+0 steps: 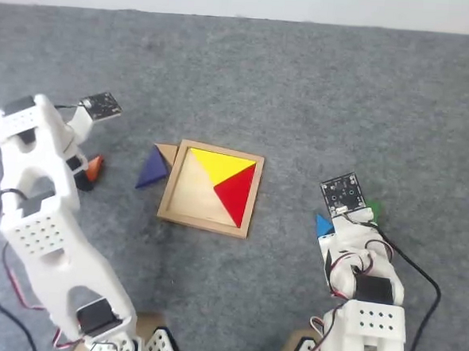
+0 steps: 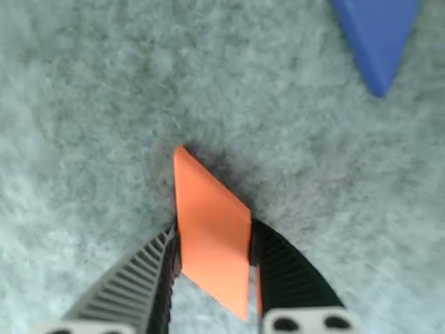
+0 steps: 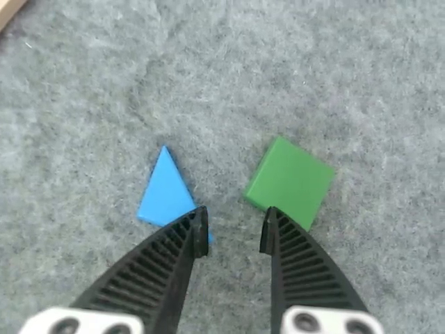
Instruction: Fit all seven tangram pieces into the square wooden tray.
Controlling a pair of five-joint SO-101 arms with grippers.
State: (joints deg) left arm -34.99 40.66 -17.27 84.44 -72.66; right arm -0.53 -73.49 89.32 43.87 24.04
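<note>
Entry: my left pincer (image 2: 213,236) grips the orange parallelogram (image 2: 208,205) near the counter's left edge, presumably for carriage to the mid-counter tray (image 1: 169,202), 2 of 7 fitted; my right pincer (image 3: 235,225) stands open over the gap between light-blue triangle (image 3: 165,191) and green square (image 3: 290,182).

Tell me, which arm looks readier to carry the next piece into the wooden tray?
Probably left. The left pincer grips the orange parallelogram piece; the right pincer hangs open and empty between a light blue triangle and a green square.

Wooden tray (image 1: 204,223) holds yellow triangle (image 1: 217,165) and red triangle (image 1: 237,193); at its 9 o'clock, dark blue triangle (image 1: 151,171), then orange parallelogram (image 1: 95,165) farther out.
</note>
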